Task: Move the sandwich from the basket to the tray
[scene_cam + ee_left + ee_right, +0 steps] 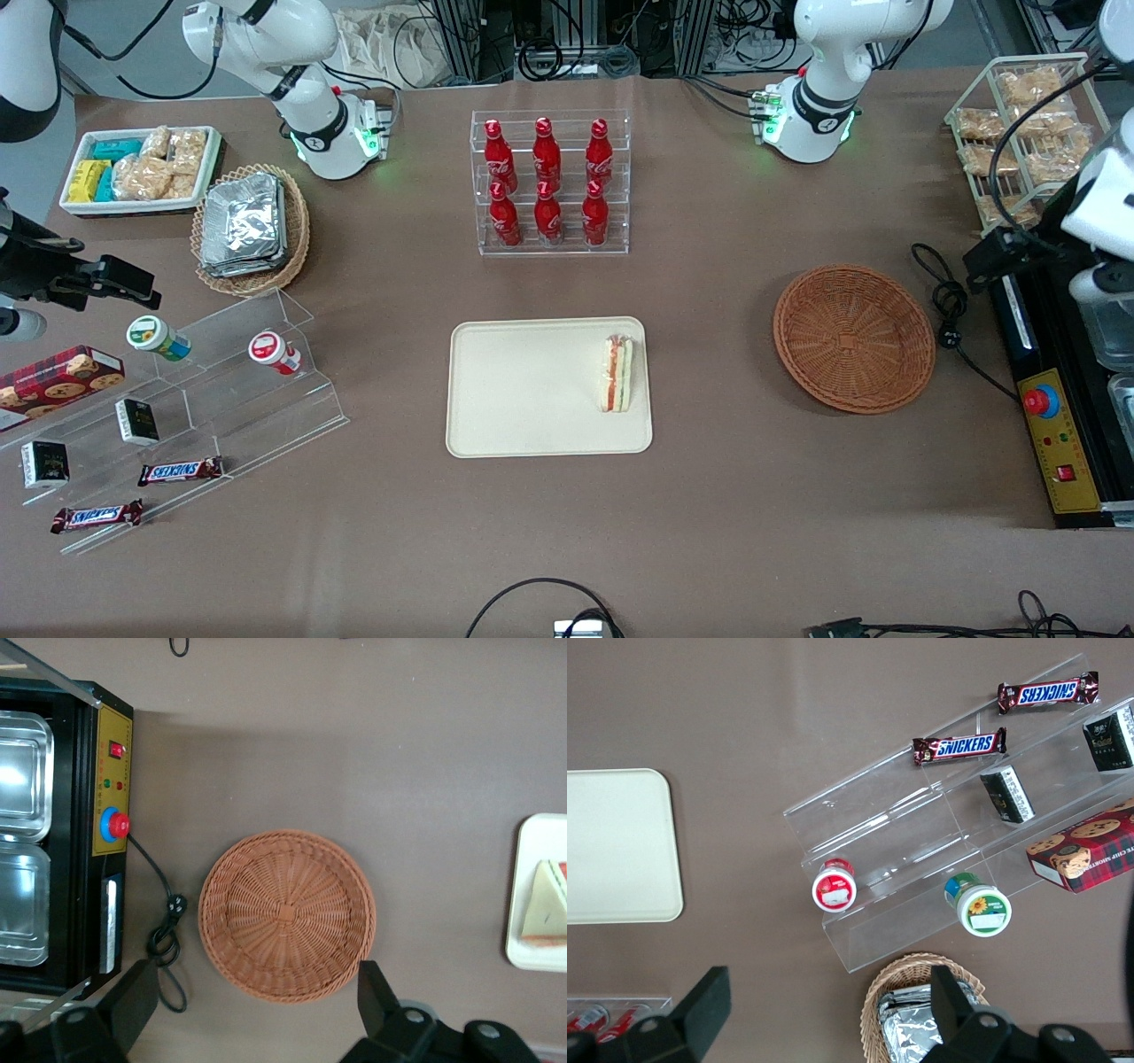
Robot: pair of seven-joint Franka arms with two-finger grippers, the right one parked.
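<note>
Tray lying flat in middle of table. Basket sitting beside tray, toward working arm's end, nothing lying in it. Sandwich resting on tray, at edge closest to basket. Gripper hanging high above basket, fingers spread wide, holding nothing.

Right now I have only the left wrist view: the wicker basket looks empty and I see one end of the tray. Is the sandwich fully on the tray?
Observer: Yes. The front view shows the sandwich wholly inside the rim of the tray, at the end nearest the basket.
Operator: Anything else on it?
Observer: No, only the sandwich.
Operator: Where's my gripper?
Observer: The gripper is open, raised above the basket.
</note>
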